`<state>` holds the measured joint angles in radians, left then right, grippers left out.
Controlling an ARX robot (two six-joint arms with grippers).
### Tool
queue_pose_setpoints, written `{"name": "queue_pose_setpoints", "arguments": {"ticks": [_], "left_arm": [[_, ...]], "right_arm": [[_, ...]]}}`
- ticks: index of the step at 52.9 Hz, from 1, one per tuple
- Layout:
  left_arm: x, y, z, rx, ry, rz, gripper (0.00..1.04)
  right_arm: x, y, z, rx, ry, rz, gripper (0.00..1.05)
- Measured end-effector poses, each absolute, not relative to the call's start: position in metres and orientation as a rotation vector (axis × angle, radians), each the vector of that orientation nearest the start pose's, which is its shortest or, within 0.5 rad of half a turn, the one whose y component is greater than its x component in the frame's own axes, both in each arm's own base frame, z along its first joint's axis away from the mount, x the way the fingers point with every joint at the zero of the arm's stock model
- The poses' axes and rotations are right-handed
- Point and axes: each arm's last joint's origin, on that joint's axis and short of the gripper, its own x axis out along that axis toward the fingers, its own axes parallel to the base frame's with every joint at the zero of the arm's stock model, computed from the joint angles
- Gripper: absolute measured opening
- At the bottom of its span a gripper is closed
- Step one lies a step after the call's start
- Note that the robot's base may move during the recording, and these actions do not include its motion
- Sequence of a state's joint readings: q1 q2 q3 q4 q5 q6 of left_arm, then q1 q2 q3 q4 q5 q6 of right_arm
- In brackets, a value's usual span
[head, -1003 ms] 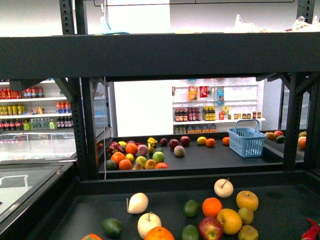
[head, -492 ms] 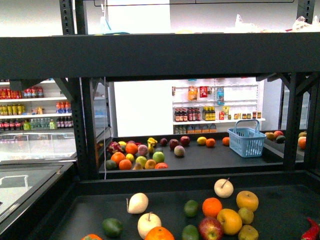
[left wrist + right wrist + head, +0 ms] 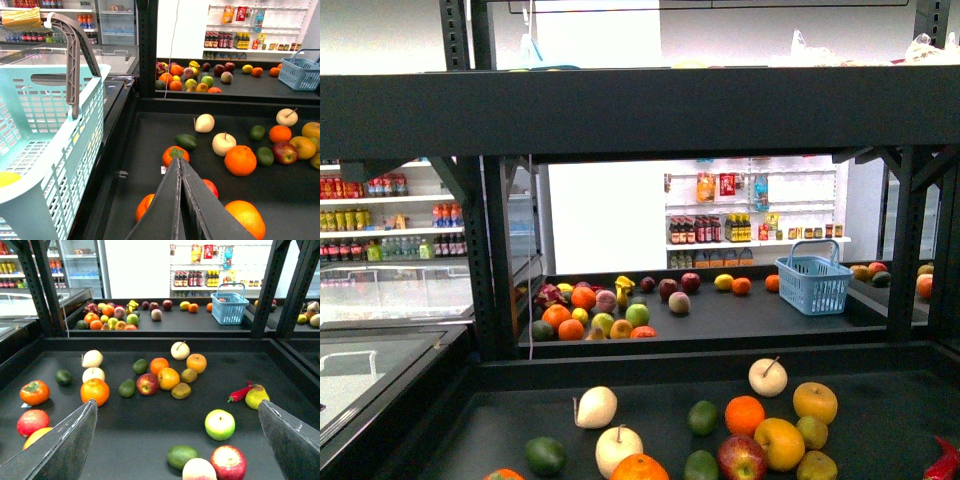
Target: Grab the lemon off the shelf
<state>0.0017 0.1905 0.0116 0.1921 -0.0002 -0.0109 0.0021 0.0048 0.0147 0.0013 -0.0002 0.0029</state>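
The lemon (image 3: 779,442) is a bright yellow oval fruit on the shelf's (image 3: 880,420) dark lower deck, in a cluster beside a red apple (image 3: 741,456) and an orange (image 3: 744,413). It also shows as the lemon (image 3: 168,378) in the right wrist view and the lemon (image 3: 303,147) in the left wrist view. My right gripper (image 3: 176,405) is open, wide over the near deck, well short of the lemon. Over the deck's left part my left gripper (image 3: 177,162) is shut and empty, above a persimmon (image 3: 175,155). Neither arm shows in the front view.
A light blue basket (image 3: 45,150) with a grey handle hangs beside the deck, with something yellow (image 3: 7,178) inside. Green apple (image 3: 219,424), avocado (image 3: 182,456) and red apple (image 3: 228,462) lie between the right fingers. A further deck holds fruit and a blue basket (image 3: 813,282).
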Motion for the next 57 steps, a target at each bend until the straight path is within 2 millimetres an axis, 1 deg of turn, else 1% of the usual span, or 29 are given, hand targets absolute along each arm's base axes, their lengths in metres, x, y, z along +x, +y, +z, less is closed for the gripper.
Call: {"name": "queue_pose_setpoints", "arguments": {"ticks": [3,7,9,22,26,28,32,38,45,46,49,57], "left_arm": [[0.108,0.000,0.170,-0.011,-0.013,0.001,0.02],[0.101,0.000,0.166,-0.010,0.021,0.002,0.02],[0.098,0.000,0.167,-0.010,-0.001,0.002,0.02],[0.097,0.000,0.167,-0.011,-0.007,0.002,0.03],[0.097,0.000,0.167,-0.010,-0.007,0.002,0.17],[0.097,0.000,0.167,-0.010,-0.007,0.002,0.28],[0.097,0.000,0.167,-0.010,-0.007,0.002,0.42],[0.097,0.000,0.167,-0.010,-0.007,0.002,0.74],[0.097,0.000,0.167,-0.010,-0.007,0.002,0.98],[0.097,0.000,0.167,-0.009,-0.007,0.002,0.99],[0.097,0.000,0.167,-0.009,-0.007,0.002,0.96],[0.097,0.000,0.167,-0.009,-0.007,0.002,0.97]], "right_arm": [[0.097,0.000,0.168,0.002,-0.011,0.003,0.97],[0.097,0.000,0.168,0.002,-0.011,0.002,0.97],[0.097,0.000,0.168,0.003,-0.011,0.002,0.97],[0.097,0.000,0.168,0.002,-0.011,0.003,0.97],[0.097,0.000,0.168,0.002,-0.011,0.003,0.97],[0.097,0.000,0.168,0.002,-0.011,0.003,0.97],[0.097,0.000,0.168,0.003,-0.011,0.002,0.97],[0.097,0.000,0.168,0.002,-0.011,0.003,0.97],[0.097,0.000,0.168,0.002,-0.011,0.002,0.97],[0.097,0.000,0.168,0.002,-0.011,0.002,0.97],[0.097,0.000,0.168,0.002,-0.011,0.003,0.97],[0.097,0.000,0.168,0.002,-0.011,0.003,0.97]]}}
